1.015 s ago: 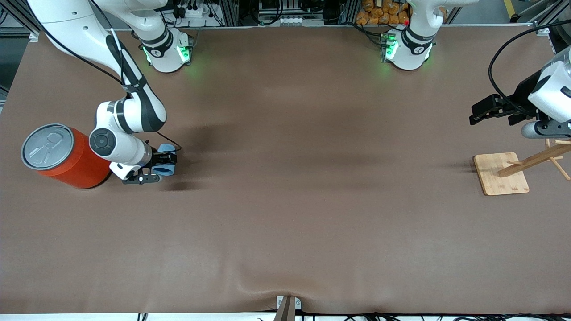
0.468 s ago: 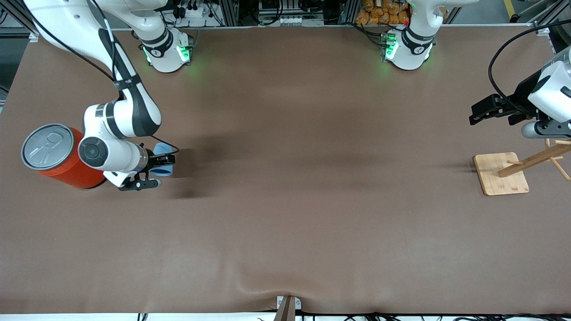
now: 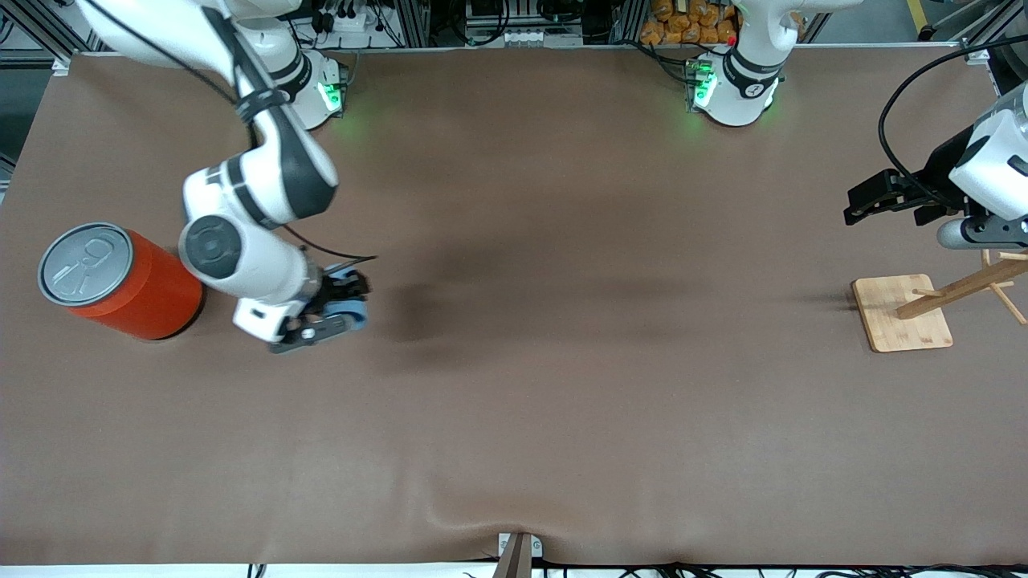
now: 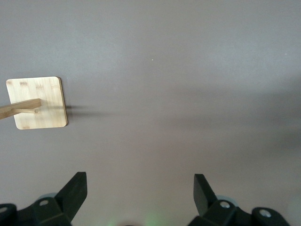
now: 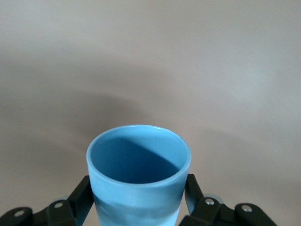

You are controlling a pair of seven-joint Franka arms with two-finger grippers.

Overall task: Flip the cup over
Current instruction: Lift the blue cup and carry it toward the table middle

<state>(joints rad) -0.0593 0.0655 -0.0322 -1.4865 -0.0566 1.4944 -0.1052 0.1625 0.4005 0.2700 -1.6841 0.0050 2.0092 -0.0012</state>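
The light-blue cup (image 3: pixel 352 308) is held in my right gripper (image 3: pixel 336 305), lifted over the table beside the orange can. In the right wrist view the cup (image 5: pixel 138 188) fills the space between the two black fingers (image 5: pixel 81 195), which press on its sides; its darker blue inside faces toward the wrist. My left gripper (image 3: pixel 863 199) waits in the air over the left arm's end of the table, above the wooden stand. In the left wrist view its gripper (image 4: pixel 139 186) is open and empty, fingers (image 4: pixel 75 188) wide apart.
A large orange can (image 3: pixel 120 281) with a grey pull-tab lid stands at the right arm's end of the table. A wooden stand with a square base (image 3: pixel 901 312) and slanted pegs stands at the left arm's end; the base also shows in the left wrist view (image 4: pixel 38 102).
My right gripper has risen with the cup and carried it away from the orange can toward the table's middle. The left arm has not moved.
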